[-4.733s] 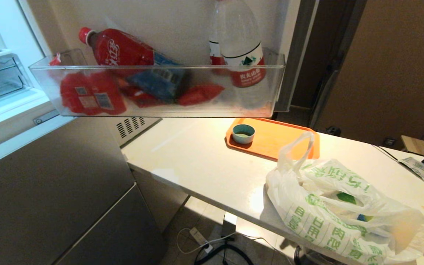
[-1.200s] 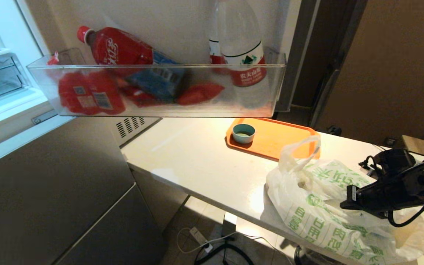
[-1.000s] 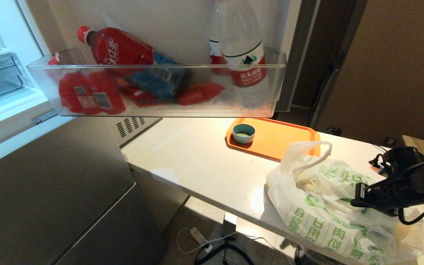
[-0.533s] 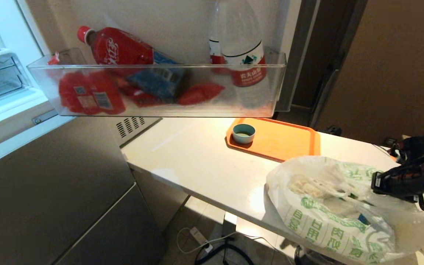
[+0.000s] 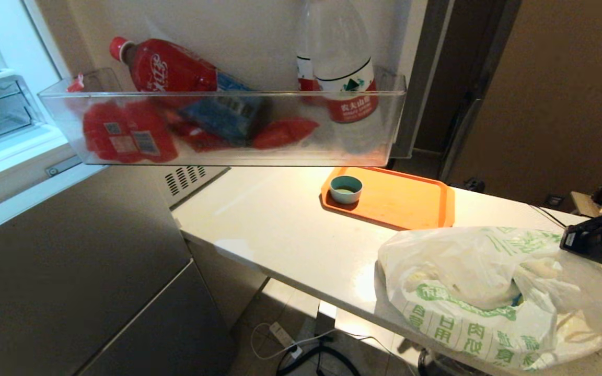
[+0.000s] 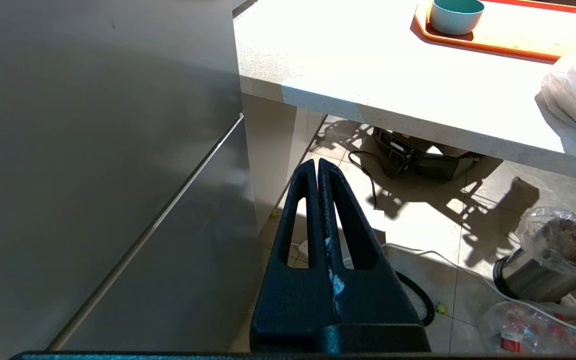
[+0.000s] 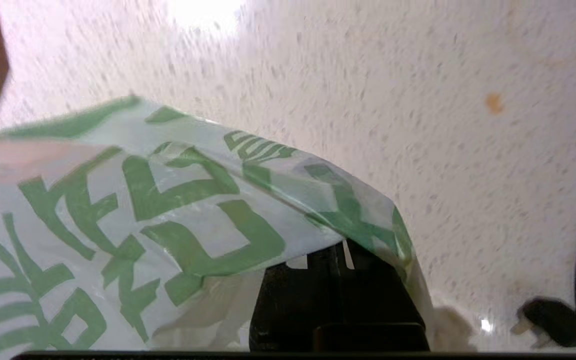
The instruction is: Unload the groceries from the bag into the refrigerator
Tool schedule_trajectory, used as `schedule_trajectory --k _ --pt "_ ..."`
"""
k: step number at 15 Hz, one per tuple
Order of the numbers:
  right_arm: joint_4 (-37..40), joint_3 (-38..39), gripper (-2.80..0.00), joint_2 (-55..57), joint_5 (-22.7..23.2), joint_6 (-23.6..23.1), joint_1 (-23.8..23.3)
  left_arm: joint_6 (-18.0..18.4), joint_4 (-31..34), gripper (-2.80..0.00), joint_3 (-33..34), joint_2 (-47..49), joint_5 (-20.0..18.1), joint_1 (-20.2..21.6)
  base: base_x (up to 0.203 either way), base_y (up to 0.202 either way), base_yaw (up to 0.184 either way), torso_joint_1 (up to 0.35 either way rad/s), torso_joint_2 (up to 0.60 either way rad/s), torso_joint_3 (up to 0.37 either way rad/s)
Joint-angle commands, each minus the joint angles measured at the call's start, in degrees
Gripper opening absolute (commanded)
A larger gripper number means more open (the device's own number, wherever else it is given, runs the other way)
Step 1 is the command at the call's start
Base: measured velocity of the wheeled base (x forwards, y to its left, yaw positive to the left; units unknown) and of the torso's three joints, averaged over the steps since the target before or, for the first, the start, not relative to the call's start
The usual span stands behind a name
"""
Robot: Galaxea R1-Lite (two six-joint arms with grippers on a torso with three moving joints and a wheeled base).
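**Ana:** Groceries sit inside the bag (image 5: 489, 297), slumped at the counter's (image 5: 290, 224) near right edge, past the orange tray (image 5: 400, 201).

**Ben:** We judge our right gripper (image 7: 340, 252), pressed together on a fold of plastic, is pulling the mouth open; the bag drapes over it. Our left gripper (image 6: 317, 172), pressed together on nothing, hangs beside the refrigerator (image 5: 71, 261).

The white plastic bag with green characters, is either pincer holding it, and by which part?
The right pincer is shut on the white plastic bag, pinching its film at the top edge. The left pincer is shut, holding nothing.
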Motion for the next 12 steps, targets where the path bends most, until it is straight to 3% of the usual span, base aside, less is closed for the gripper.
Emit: schedule_trajectory --k 1,4,12 --pt "-0.1 -2.4 -2.80 -0.9 0.0 0.1 -0.1 0.0 0.0 -2.80 0.0 0.0 0.0 0.0 0.000 0.000 0.000 0.000 0.00 0.000" --pt "0.5 -2.1 -2.80 -7.2 0.6 -0.3 2.0 0.0 0.0 -2.80 0.0 0.0 0.0 0.0 0.000 0.000 0.000 0.000 0.00 0.000" --pt "5.2 12.8 -2.80 -20.6 1.7 0.4 20.2 0.0 0.0 -2.80 0.0 0.0 0.0 0.0 0.000 0.000 0.000 0.000 0.00 0.000"
